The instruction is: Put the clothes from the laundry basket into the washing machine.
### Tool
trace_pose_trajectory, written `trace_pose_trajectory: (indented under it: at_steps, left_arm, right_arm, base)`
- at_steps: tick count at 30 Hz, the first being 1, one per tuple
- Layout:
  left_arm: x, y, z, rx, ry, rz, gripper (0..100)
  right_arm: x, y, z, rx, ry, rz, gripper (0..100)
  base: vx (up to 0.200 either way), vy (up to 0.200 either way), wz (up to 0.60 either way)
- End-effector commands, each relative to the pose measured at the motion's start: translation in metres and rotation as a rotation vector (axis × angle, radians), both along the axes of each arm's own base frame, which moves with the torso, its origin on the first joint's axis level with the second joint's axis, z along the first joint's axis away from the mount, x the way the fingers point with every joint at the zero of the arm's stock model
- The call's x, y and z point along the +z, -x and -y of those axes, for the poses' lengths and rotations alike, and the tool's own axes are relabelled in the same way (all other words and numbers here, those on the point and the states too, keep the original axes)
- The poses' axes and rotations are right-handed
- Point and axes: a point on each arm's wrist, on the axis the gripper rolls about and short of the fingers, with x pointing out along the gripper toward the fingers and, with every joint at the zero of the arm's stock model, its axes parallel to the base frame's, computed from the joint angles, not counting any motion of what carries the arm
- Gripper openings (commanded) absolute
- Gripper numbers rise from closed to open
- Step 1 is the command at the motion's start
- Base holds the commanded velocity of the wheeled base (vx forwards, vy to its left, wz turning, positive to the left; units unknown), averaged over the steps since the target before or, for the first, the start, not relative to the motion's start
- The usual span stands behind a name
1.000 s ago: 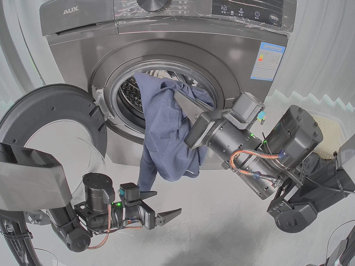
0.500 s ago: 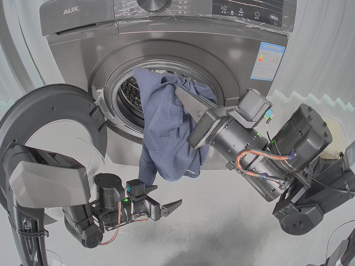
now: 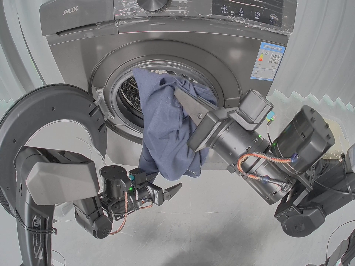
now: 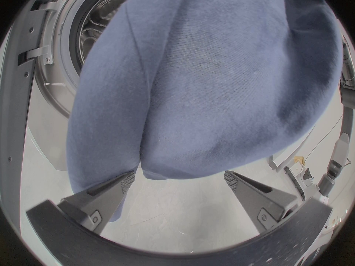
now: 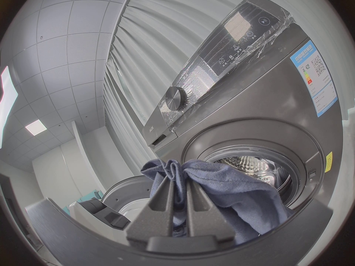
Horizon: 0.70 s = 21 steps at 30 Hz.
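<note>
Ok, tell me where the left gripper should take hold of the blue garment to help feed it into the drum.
Probably grip the blue garment at its rounded bottom fold, coming up from underneath. That bulge hangs free below the drum opening, just above the open left gripper, while the right gripper already pinches the upper bunch.

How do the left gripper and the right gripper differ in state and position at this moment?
The right gripper is shut on the blue garment; the left gripper is open, gripping nothing. The right gripper is high, at the washing machine's drum opening; the left gripper is low, under the garment's hanging end. Both are close to the garment.
</note>
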Motion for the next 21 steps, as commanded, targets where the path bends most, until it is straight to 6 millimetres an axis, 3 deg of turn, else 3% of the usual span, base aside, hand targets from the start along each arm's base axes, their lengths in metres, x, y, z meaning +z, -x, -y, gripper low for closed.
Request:
trace_pose_trajectory:
  at_steps: [1,18,19,21]
  left_arm:
    - [-0.004,-0.008,0.001,0.012,0.005,0.006,100]
    - [0.004,-0.026,0.012,0.047,0.046,0.093,100]
    - [0.004,-0.027,0.012,0.048,0.049,0.098,0]
    - [0.003,-0.026,0.013,0.047,0.052,0.107,0]
  right_arm:
    - [0.001,0.002,0.0,0.005,-0.002,0.001,0]
    - [-0.002,0.002,0.0,0.005,0.006,-0.005,0]
    - [-0.002,0.002,0.0,0.005,0.006,-0.005,0]
    - [-0.002,0.001,0.0,0.002,0.006,-0.006,0]
  base:
    - [0.0,0.0,0.0]
    - [0.0,0.0,0.0]
    - [0.0,0.0,0.0]
    - [0.0,0.0,0.0]
